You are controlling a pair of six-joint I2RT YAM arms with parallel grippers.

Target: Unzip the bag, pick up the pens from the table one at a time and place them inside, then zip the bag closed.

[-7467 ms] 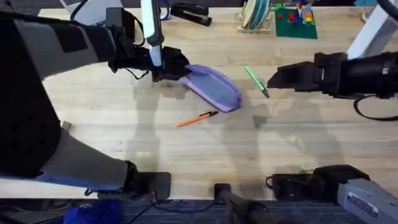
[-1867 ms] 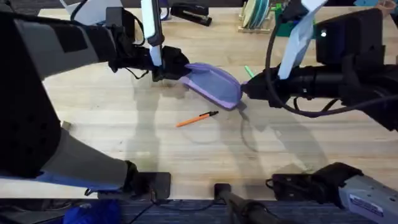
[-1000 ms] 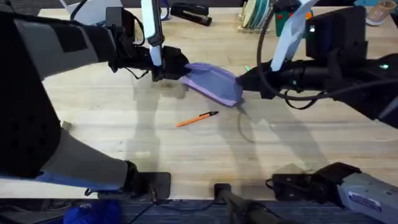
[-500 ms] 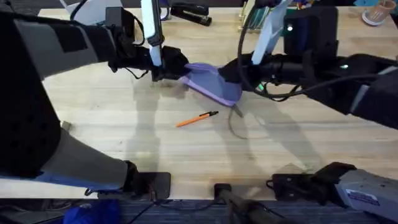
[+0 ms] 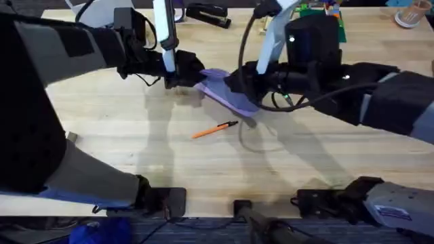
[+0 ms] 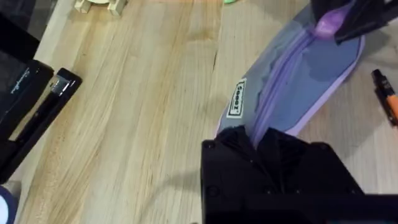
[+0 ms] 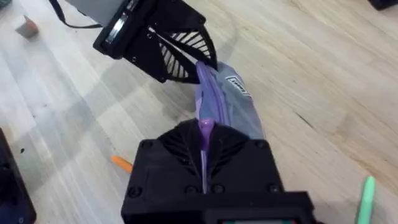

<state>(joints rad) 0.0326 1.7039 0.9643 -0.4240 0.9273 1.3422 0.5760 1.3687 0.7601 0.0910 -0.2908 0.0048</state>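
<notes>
The lavender bag [image 5: 227, 97] lies slanted on the table [image 5: 135, 142], its zipper running along its length [image 6: 283, 74]. My left gripper [image 5: 186, 74] is shut on the bag's left end [image 6: 256, 138]. From the right, my right gripper [image 5: 235, 83] sits over the middle of the bag, shut on the purple zipper pull [image 7: 204, 132]. An orange pen [image 5: 215, 129] rests on the wood just in front of the bag. In the right wrist view a green pen [image 7: 365, 198] lies beside the bag's far end; the right arm hides it from overhead.
A black stapler [image 5: 207, 13] sits at the back edge, also in the left wrist view [image 6: 31, 112]. A rack of plates [image 5: 277, 17] and a green brick plate [image 5: 332, 12] stand at the back right. Open wood lies in front of the orange pen.
My right arm came in from the right, closed at the bag's right end, and has slid left along the bag toward its middle. The left gripper and orange pen stayed put.
</notes>
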